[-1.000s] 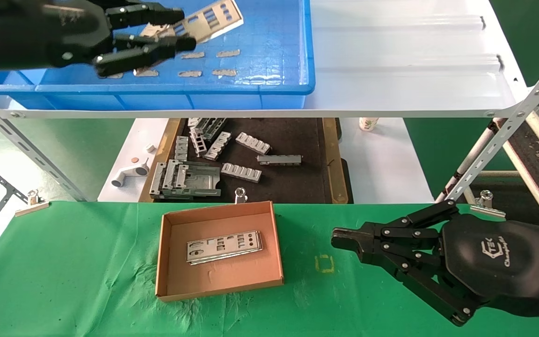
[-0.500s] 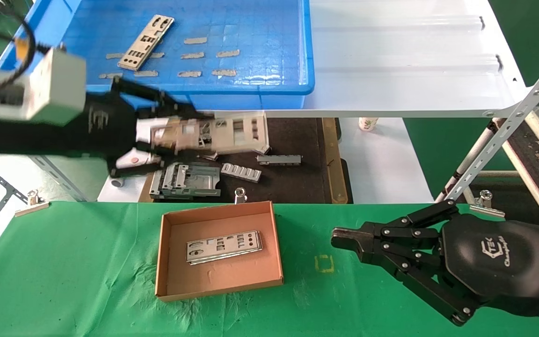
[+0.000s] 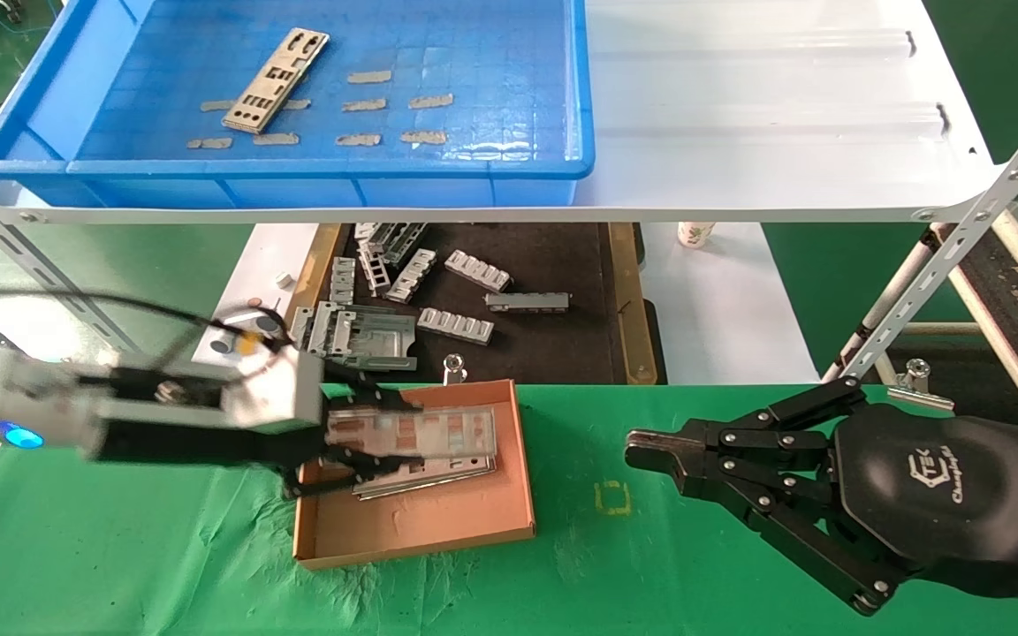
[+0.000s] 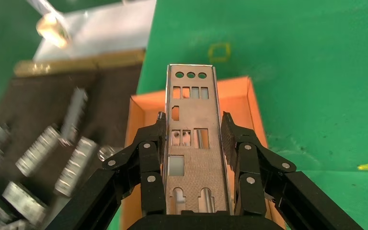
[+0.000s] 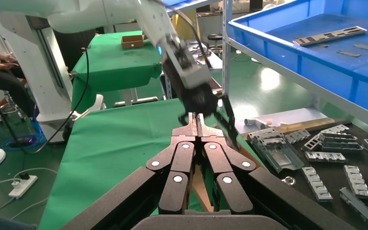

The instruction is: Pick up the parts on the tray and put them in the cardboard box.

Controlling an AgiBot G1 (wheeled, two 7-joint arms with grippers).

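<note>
**Another plate arrives over the box**

Half a second ago the left gripper (image 3: 341, 446) was carrying its plate across the black tray below the shelf; now it hangs over the small brown cardboard box (image 3: 474, 521) on the green cloth, with the thin silver punched metal plate (image 3: 412, 433) held roughly level above the box floor. From the left wrist view the plate (image 4: 191, 139) is clamped by its long edges between the two black fingers (image 4: 151, 158), reaching forward over the box (image 4: 249, 103).

A stack of plates of the same kind (image 3: 438, 473) already lies in the box, directly beneath the carried one. Another (image 3: 277, 79) lies on the gridded floor of the large blue plastic tray (image 3: 509, 172) up on the white shelf.

The step in hand looks like placing, not yet releasing. The next move probably calls for a short descent until the plate rests on or just beside the ones below, kept within the low walls, then an opening of the fingers.

The right gripper (image 3: 641, 455) is parked over the cloth to the box's right, fingers closed on nothing.
</note>
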